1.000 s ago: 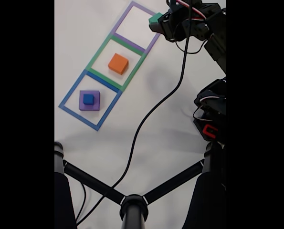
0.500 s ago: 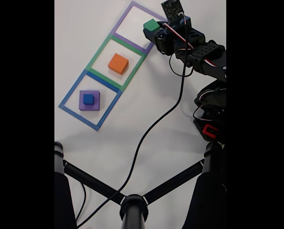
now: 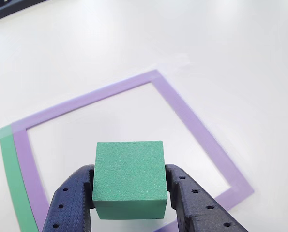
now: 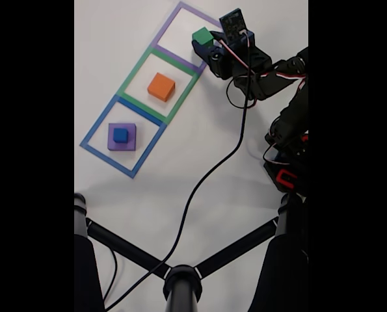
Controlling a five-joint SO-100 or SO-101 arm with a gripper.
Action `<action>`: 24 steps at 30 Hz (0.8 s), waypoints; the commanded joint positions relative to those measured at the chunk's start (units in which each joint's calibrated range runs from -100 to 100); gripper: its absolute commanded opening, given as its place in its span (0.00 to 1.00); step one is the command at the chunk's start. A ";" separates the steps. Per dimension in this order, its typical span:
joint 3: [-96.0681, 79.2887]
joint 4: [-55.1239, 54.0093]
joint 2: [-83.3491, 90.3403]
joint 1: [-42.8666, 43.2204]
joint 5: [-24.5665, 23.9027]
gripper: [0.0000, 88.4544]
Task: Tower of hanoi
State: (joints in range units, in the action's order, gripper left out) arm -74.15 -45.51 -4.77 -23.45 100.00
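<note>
my dark blue pincer [image 3: 129, 193] grips the matte green cube [image 3: 128, 181] at lower centre, above the flat purple square outline [image 3: 192, 121] on the white counter [image 3: 134, 38].

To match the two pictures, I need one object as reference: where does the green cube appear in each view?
Other view: the green cube is low in the centre, clamped between the dark gripper fingers.
Fixed view: the green cube is near the top, right of centre, at the gripper's tip.
Shared landmark: the purple square outline, by the cube in both.
</note>
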 commanded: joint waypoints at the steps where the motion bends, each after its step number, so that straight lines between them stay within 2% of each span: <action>1: 3.96 -3.99 -2.60 0.85 0.00 0.08; 14: 8.41 -9.82 -10.94 1.99 0.00 0.08; 24: 10.23 -10.22 -13.10 1.30 0.00 0.09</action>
State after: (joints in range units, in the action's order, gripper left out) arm -66.23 -54.41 -18.36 -21.98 100.00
